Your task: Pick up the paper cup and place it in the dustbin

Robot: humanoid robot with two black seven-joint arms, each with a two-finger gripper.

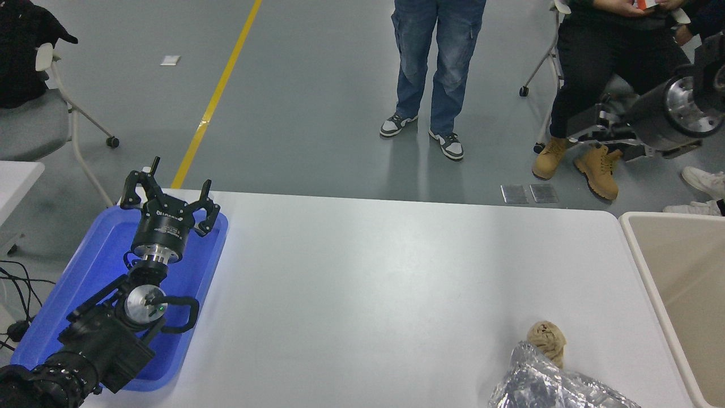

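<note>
No paper cup shows anywhere on the table or in either gripper. The beige dustbin [638,266] stands at the table's right end, cut off by the picture's edge, and the part of its inside that shows is bare. My right arm comes in from the upper right edge, and its gripper [589,131] hangs high above the floor beyond the table's far right corner, left of the bin's far end. It blends into dark trousers behind it. My left gripper [170,195] is open and empty, parked over the blue tray [90,266].
A crumpled tan paper ball [547,338] and a crinkled silver foil bag [552,388] lie at the table's near right. A person stands beyond the far edge [439,62]; another sits at the upper right [612,62]. A chair [34,122] stands at the far left.
</note>
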